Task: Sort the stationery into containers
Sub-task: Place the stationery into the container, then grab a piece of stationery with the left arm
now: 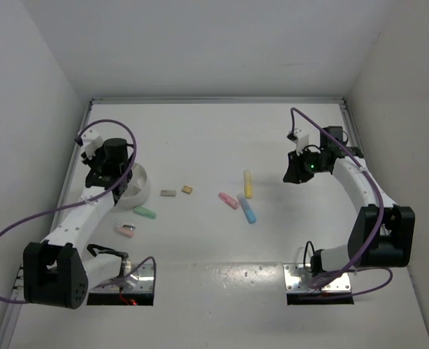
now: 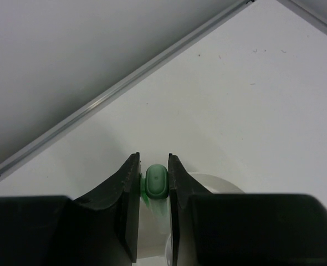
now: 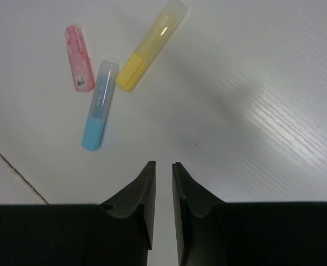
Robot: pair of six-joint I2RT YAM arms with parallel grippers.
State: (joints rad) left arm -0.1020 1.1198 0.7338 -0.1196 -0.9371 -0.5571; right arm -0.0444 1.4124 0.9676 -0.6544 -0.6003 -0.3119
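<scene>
My left gripper (image 2: 154, 156) is shut on a green marker (image 2: 156, 181), gripped by its end and held over the white bowl (image 2: 219, 183). In the top view the left gripper (image 1: 100, 177) hangs at the left side of the bowl (image 1: 145, 187). My right gripper (image 3: 163, 163) is empty, its jaws closed to a narrow gap, and it hovers above bare table. Ahead of it lie a pink marker (image 3: 78, 65), a blue marker (image 3: 98, 105) and a yellow marker (image 3: 150, 45). In the top view the right gripper (image 1: 297, 173) is to the right of these markers.
A second green marker (image 1: 145, 212) and a pinkish pen (image 1: 126, 230) lie near the bowl. A grey block (image 1: 168, 193) and a tan block (image 1: 187, 189) sit mid-table. White walls close the left, back and right sides.
</scene>
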